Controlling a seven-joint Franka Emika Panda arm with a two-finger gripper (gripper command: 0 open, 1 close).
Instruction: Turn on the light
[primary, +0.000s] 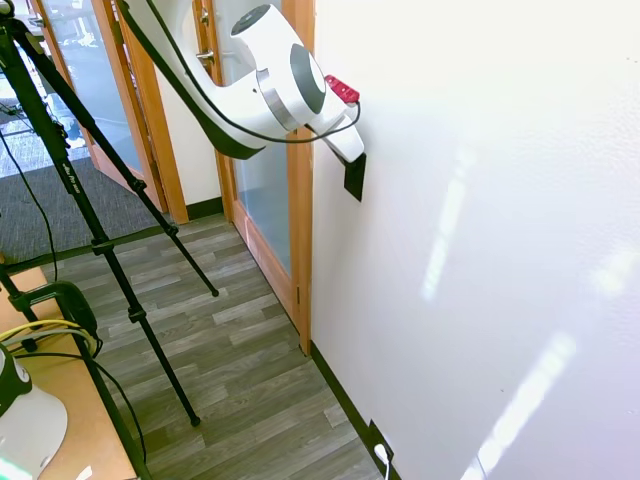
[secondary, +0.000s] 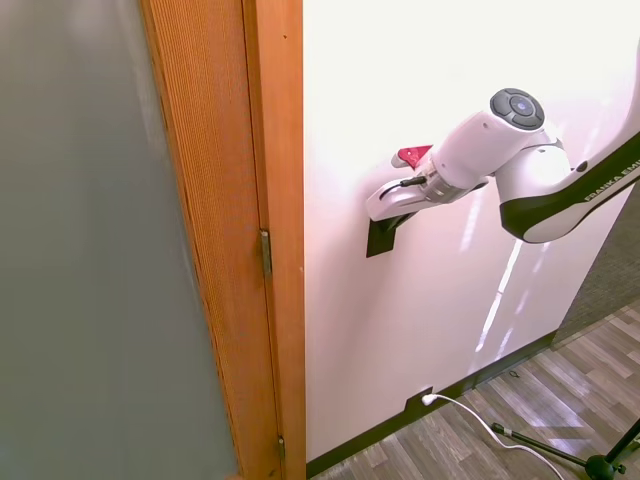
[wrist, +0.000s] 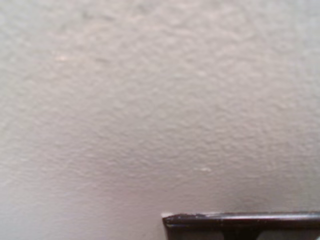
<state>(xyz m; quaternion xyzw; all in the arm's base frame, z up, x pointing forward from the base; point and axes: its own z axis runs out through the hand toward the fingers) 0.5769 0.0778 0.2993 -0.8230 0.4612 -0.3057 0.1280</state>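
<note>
While the gripper (primary: 352, 160) presses against the white wall (primary: 480, 250), it covers the top of the black switch plate (primary: 354, 179). Finger state cannot be determined.

White, lightly textured wall (primary: 480, 250) as carrier, upright beside an orange-brown wooden door frame (primary: 300, 200). Mounted flat on it, a small black upright rectangular switch plate (primary: 355, 178), close to the frame's edge. Low down, at the dark baseboard (primary: 345, 395), a black outlet plate (primary: 380, 440) with a white plug (primary: 383, 455) seated in it. Below, grey wood-plank floor (primary: 250, 370). In the wrist view, only bare wall texture and a dark plate edge (wrist: 240, 220).
</note>
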